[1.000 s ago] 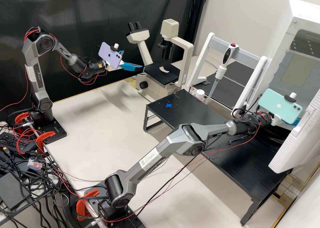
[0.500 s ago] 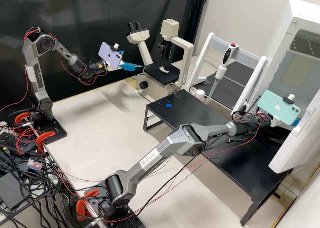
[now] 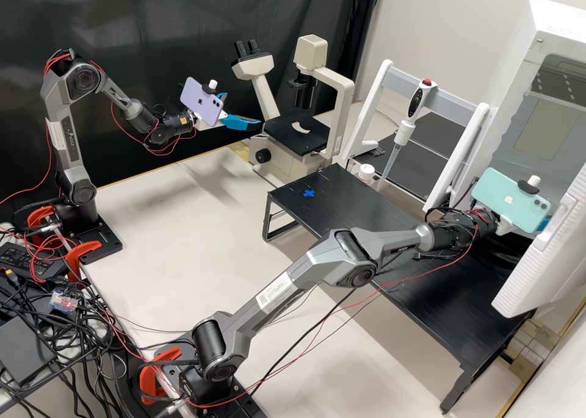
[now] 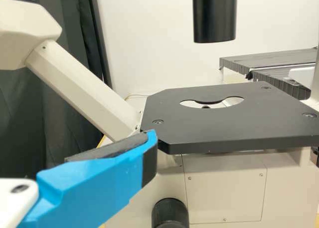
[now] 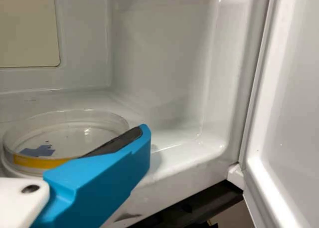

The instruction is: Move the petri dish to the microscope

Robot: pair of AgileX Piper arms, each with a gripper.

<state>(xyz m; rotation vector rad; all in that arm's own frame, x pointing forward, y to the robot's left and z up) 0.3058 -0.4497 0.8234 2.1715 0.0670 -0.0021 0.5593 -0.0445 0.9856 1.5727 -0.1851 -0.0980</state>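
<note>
Inside the white cabinet, that's where the action is! Well apart stands the microscope, its stage the finish line. Left gripper waits just beside that, fingers parted, released. Right gripper: in the cabinet, fingers parted too. And the dish lies flat, right by one finger, contact unclear! Approach looks nearly done; grasp, lift, carry, set-down all to come.

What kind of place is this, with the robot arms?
Probably a science lab. There's a microscope, a pipette on a stand, and a clear round petri dish inside a white box.
</note>
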